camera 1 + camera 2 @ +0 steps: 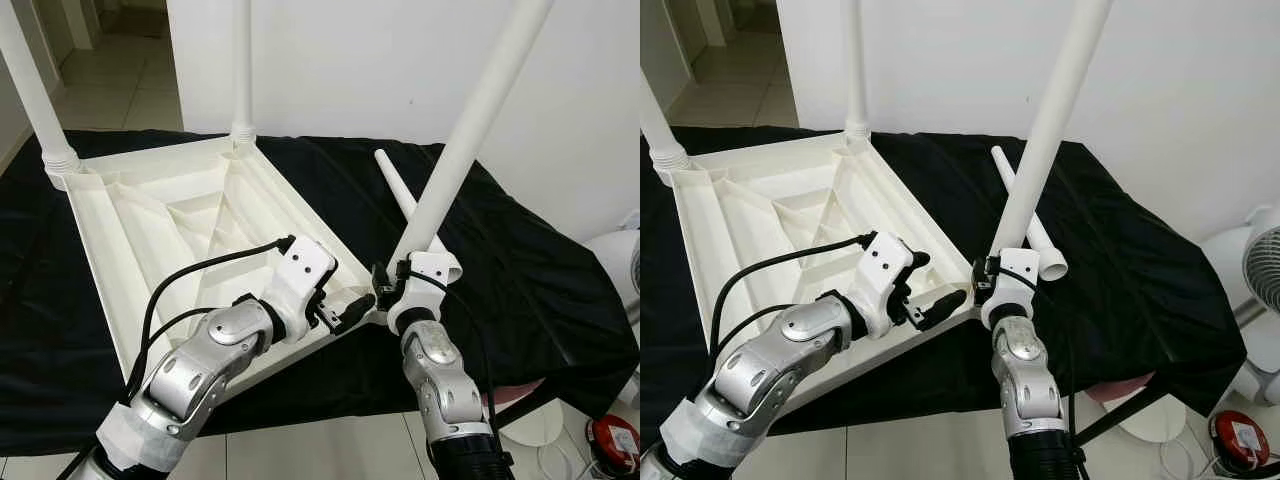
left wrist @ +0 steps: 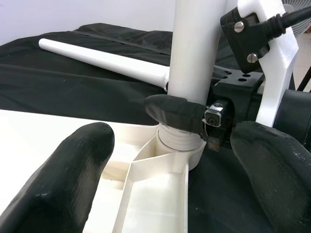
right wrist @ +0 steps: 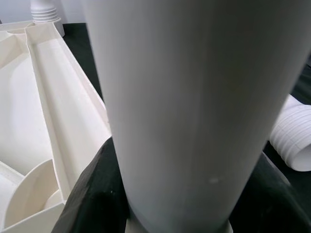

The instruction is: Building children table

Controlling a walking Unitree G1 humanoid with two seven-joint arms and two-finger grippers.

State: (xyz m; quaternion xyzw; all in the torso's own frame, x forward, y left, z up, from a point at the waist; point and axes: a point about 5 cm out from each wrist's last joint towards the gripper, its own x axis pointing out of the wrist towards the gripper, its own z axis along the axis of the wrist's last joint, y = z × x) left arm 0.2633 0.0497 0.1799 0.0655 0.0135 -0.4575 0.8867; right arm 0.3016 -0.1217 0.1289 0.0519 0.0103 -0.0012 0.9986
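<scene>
A white plastic children's table (image 1: 110, 230) lies upside down on a black cloth. Two white legs (image 1: 30, 80) (image 1: 241, 60) stand in its far corners. A third leg (image 1: 470, 140) leans in the corner socket (image 2: 177, 145) nearest me on the right. My right gripper (image 1: 395, 285) is shut on the base of that third leg (image 3: 194, 97). My left gripper (image 1: 350, 308) is open just left of that corner, over the table's rim, and its fingers (image 2: 82, 160) hold nothing. A fourth leg (image 1: 398, 190) lies loose on the cloth behind the corner.
The black cloth (image 1: 530, 270) covers a low surface whose front edge is near my arms. A white fan (image 1: 620, 270) and a red object (image 1: 615, 440) are on the tiled floor at the right. A white wall (image 1: 340, 60) stands behind.
</scene>
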